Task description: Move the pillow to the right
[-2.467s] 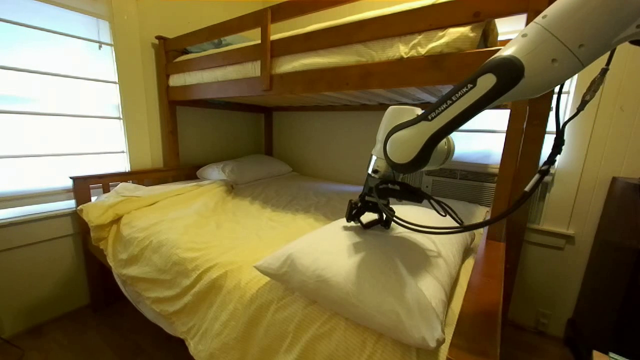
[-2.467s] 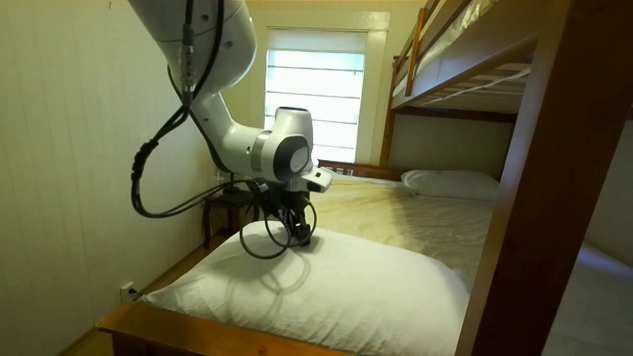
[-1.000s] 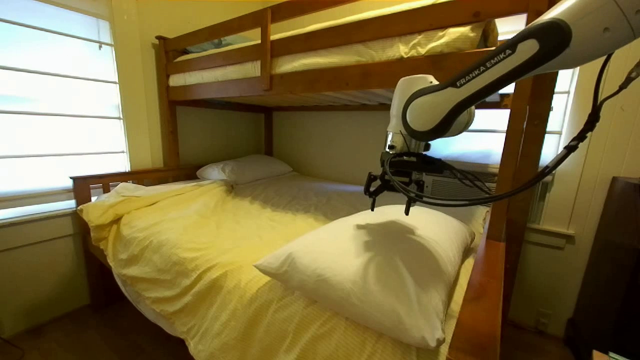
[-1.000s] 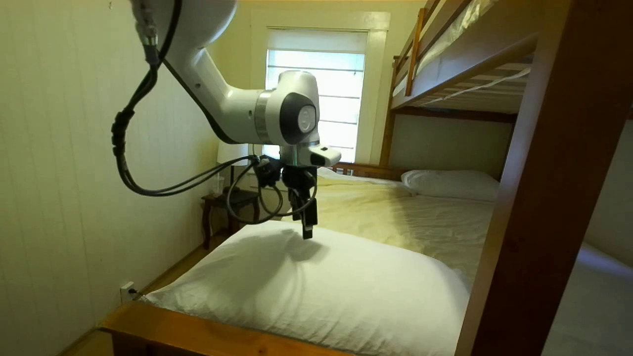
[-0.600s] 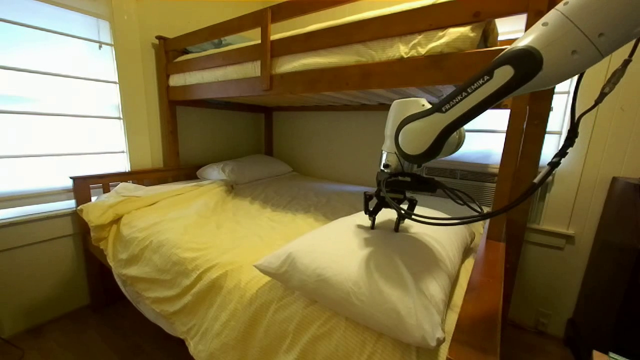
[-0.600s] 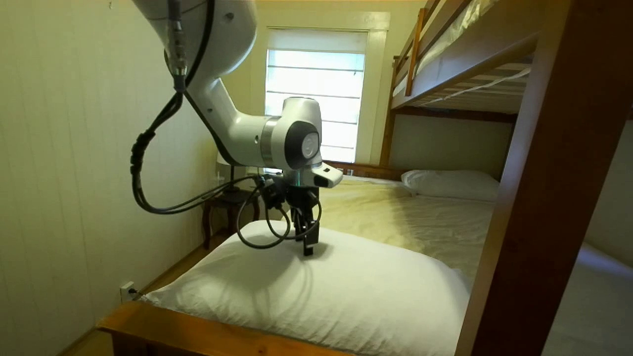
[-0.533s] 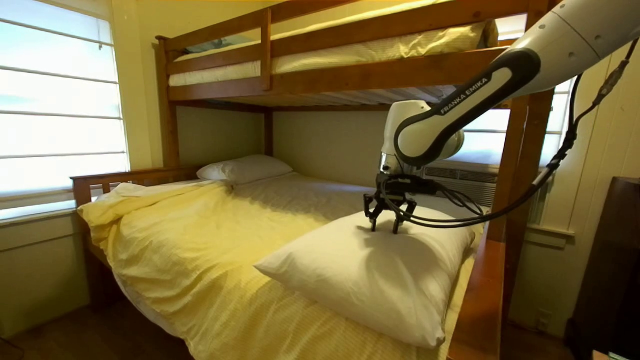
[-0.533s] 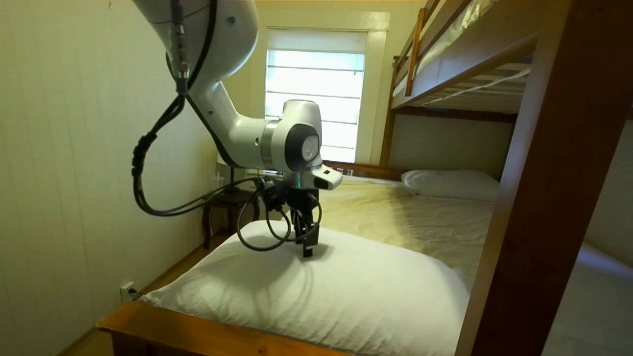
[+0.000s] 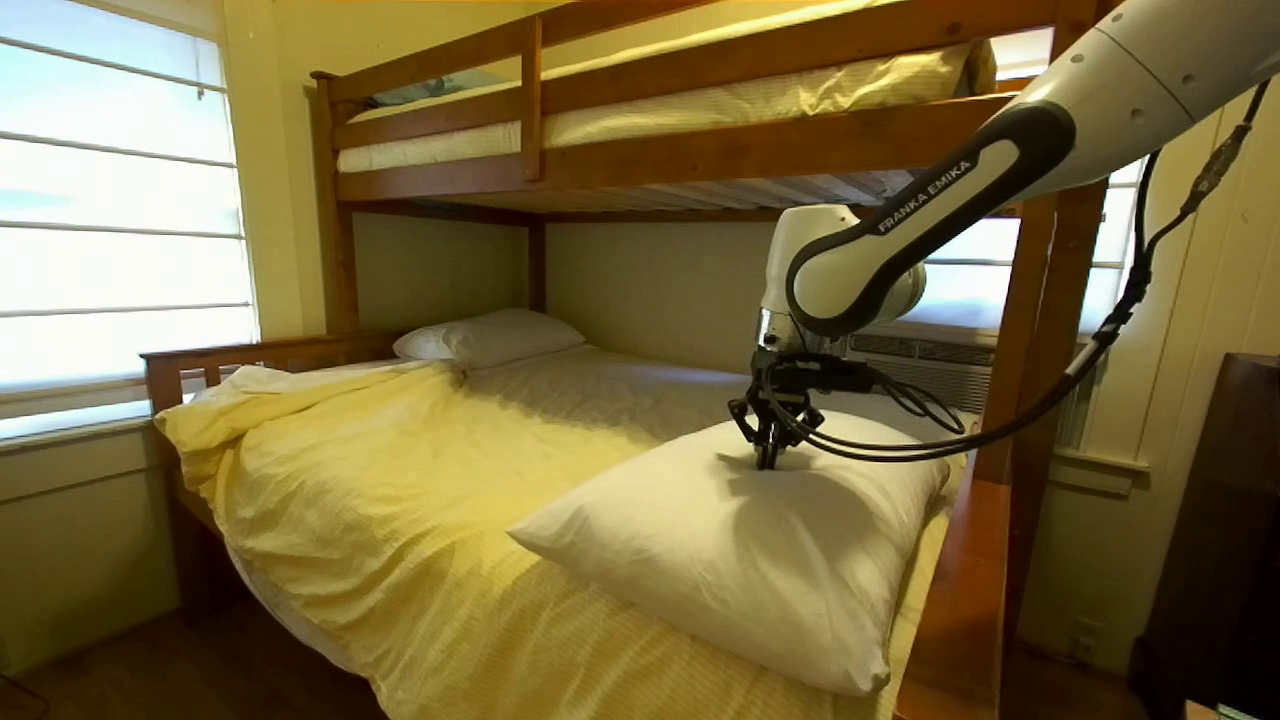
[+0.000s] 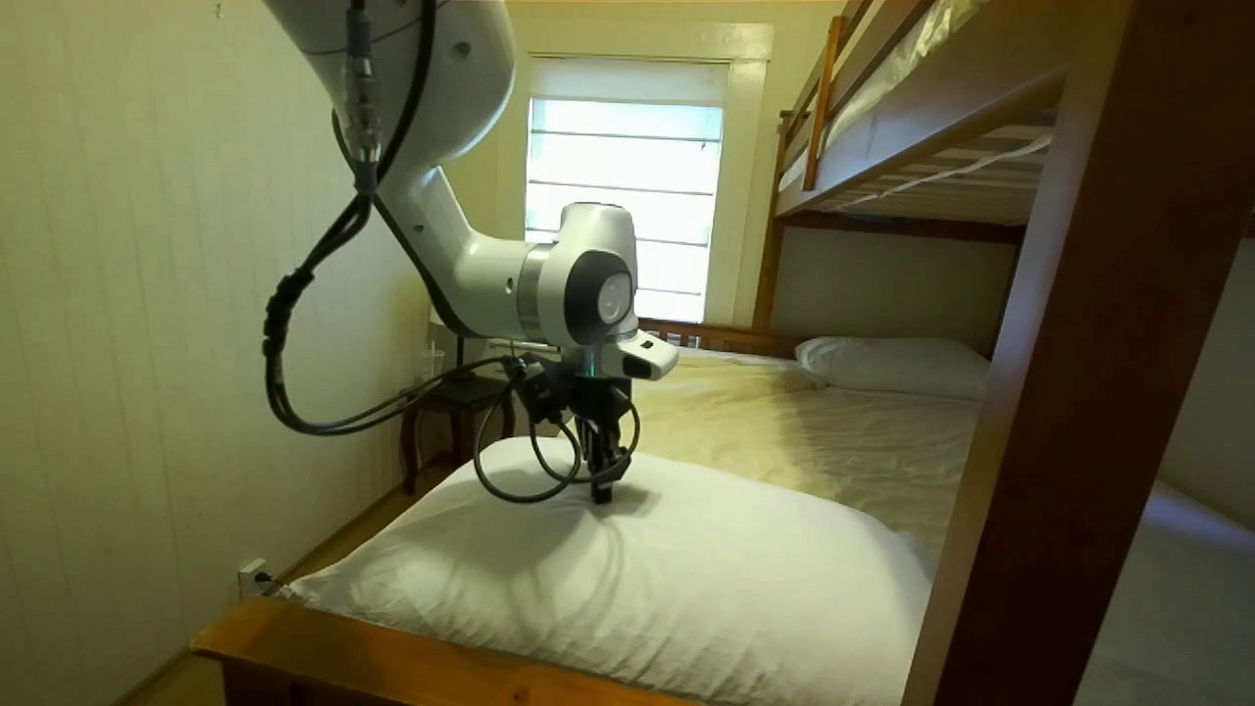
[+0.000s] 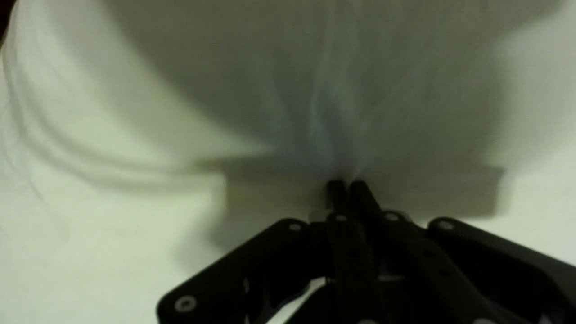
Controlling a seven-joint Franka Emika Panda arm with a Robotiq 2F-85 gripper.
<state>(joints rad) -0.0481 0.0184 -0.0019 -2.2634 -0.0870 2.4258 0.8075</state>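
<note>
directly below my gripper (image 11: 347, 185) lay the pillow (image 9: 720, 565), its upper face apparently nipped between fingers (image 11: 336, 195) i held clenched, creases converging there.

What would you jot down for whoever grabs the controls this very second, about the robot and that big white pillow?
Gripper: shut, at the top of the large white pillow; creases run up to it, so it seems to pinch some fabric.
Pillow: lying on the lower bunk, by the wooden end board. The smaller-looking pillow at the opposite end is probably no part of the job.
Done: gripper down and closed on the pillow, it seems.
Left, as far as I can judge: the move to the right, then letting go. Whose right is meant, the pictures don't say.
</note>
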